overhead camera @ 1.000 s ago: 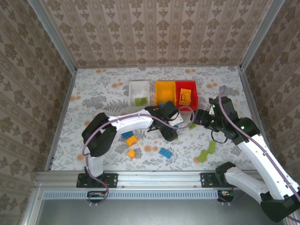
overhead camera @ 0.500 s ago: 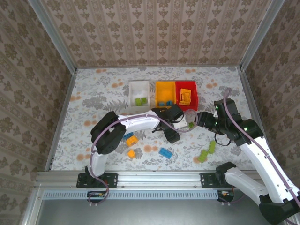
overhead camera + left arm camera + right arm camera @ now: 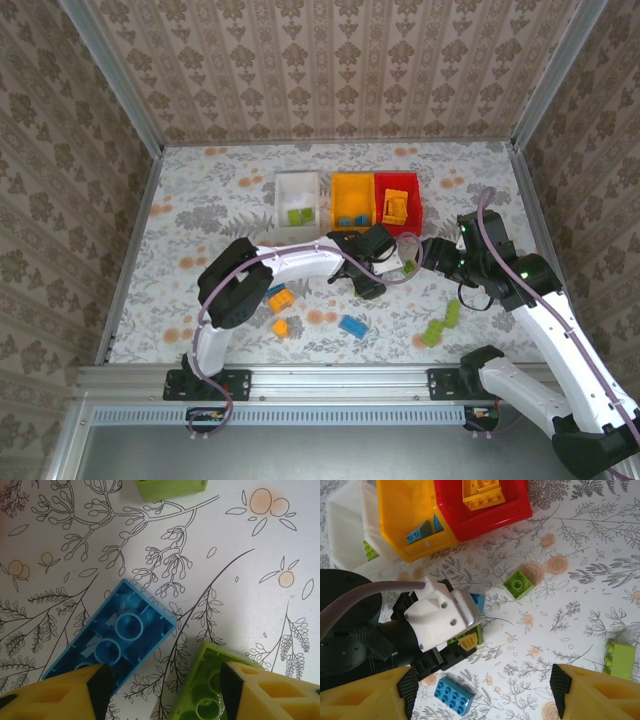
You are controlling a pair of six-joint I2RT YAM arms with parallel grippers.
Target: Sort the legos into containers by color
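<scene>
The left gripper has slid rightward — jaws wide, straddling an upturned blue brick at lower left and a lime brick at lower right — so closing risks pinching both colours.

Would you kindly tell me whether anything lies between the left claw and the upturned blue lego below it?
Nothing visible does: the left claw is open over the blue lego. A green lego lies beside it, apart, at the other finger.
</scene>
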